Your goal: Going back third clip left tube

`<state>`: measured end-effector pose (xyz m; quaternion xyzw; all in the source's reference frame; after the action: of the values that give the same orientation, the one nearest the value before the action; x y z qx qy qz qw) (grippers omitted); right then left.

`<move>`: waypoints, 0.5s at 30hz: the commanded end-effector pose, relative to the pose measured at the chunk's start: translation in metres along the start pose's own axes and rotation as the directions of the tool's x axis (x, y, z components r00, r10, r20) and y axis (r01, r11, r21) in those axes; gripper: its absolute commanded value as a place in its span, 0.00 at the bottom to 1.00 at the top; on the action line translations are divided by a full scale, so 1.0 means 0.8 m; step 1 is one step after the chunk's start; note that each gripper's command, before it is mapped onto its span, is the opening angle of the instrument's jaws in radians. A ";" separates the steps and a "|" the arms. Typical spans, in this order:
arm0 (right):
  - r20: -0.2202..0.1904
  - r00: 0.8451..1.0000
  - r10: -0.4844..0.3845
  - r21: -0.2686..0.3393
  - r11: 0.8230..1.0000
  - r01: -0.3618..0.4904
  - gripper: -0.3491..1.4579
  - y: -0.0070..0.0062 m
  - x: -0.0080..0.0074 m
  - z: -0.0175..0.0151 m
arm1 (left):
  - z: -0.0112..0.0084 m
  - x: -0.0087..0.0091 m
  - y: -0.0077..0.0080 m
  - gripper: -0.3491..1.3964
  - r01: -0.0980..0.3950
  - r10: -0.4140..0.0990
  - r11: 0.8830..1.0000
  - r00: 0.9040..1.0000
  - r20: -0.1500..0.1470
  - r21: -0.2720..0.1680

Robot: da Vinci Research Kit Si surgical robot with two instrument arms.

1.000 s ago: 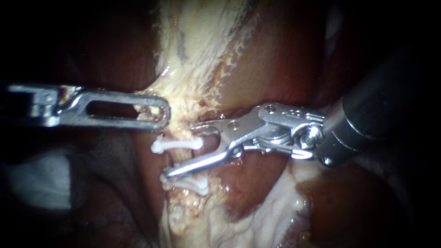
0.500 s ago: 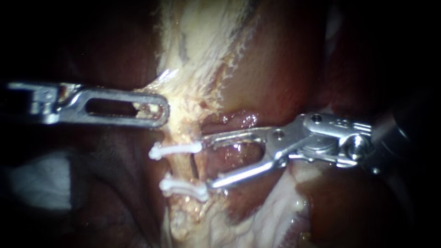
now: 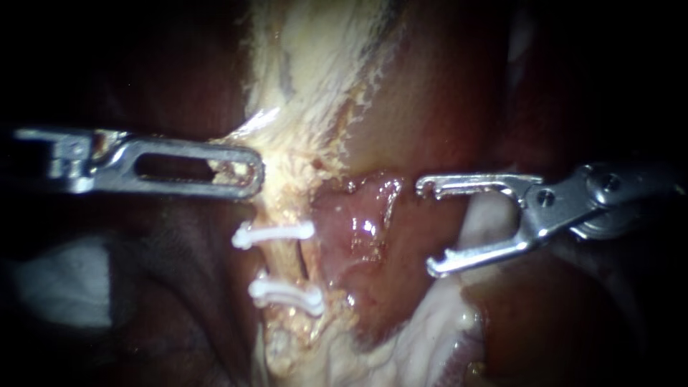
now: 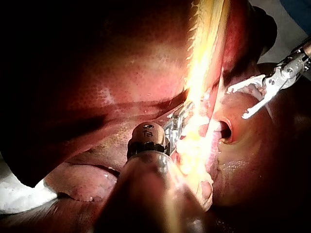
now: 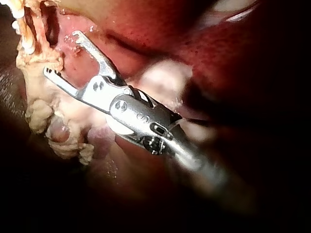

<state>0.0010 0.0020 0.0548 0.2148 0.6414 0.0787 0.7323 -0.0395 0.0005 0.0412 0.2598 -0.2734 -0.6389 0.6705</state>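
Right hand (image 3: 426, 229) apart from clipped tube (image 3: 285, 259)

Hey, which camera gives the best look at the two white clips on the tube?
The endoscope view: the upper clip and the lower clip both show whole, across the pale tube. In the left wrist view glare hides that spot. In the right wrist view no clip can be told for sure.

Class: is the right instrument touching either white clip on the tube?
Apart. In the endoscope view, bare tissue separates the open right instrument from the upper clip and lower clip.
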 end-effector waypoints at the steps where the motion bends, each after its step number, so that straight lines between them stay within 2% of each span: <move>1: 0.000 1.000 0.000 -0.001 1.000 0.000 0.52 -0.0005 0.0003 -0.0004 | 0.0001 -0.0001 0.0001 0.00 0.000 0.000 1.000 1.000 0.000 0.000; 8: -0.005 1.000 -0.006 0.014 1.000 0.006 0.52 -0.0016 0.0015 -0.0005 | 0.0015 0.0000 0.0005 0.00 -0.001 0.001 1.000 1.000 0.005 -0.002; 15: -0.004 1.000 -0.005 0.012 1.000 0.005 0.52 -0.0013 0.0013 -0.0005 | 0.0063 0.0009 0.0006 0.00 -0.004 0.004 1.000 1.000 0.020 -0.011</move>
<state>0.0006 0.0017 0.0534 0.2177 0.6440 0.0735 0.7297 -0.0430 -0.0002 0.0455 0.2501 -0.2781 -0.6412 0.6701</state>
